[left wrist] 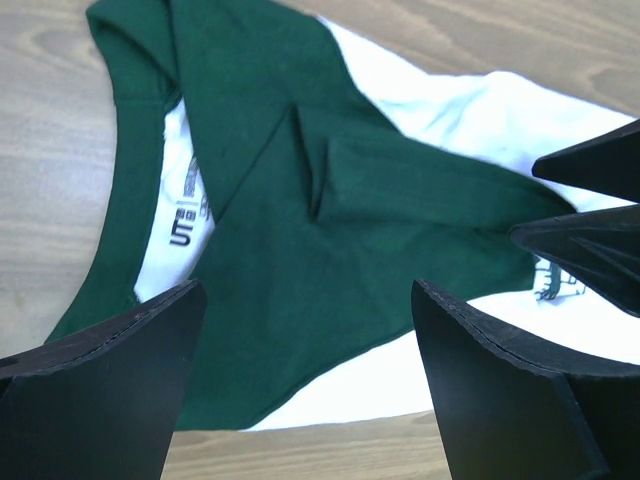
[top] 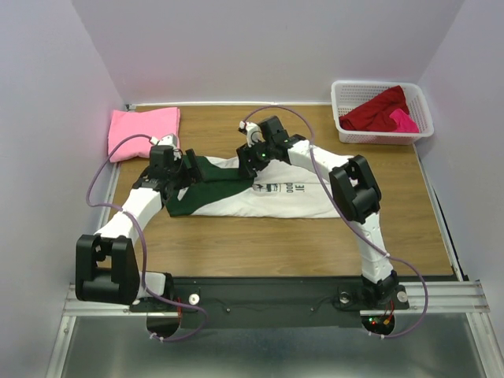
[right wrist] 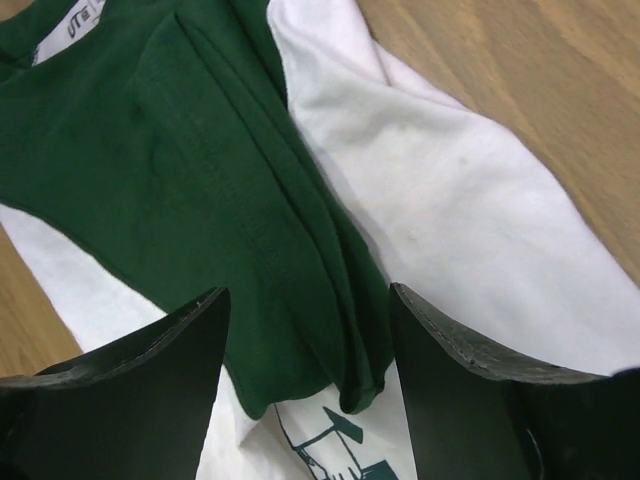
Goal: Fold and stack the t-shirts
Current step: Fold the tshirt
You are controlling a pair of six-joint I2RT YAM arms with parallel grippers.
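A white t-shirt with dark green sleeves [top: 264,195] lies partly folded in the middle of the table, its print facing up. My left gripper [top: 189,169] hovers open over its green left end [left wrist: 300,250], holding nothing. My right gripper [top: 253,164] hovers open over the green sleeve folded onto the white body [right wrist: 250,220], also empty. Its fingers [left wrist: 590,200] show at the right of the left wrist view. A folded pink t-shirt [top: 142,131] lies at the far left. Dark red [top: 379,110] and magenta [top: 404,120] t-shirts lie in the basket.
A white plastic lattice basket [top: 344,101] stands at the far right corner. Pale walls close in the table on three sides. Bare wood [top: 299,236] lies between the shirt and the arm bases.
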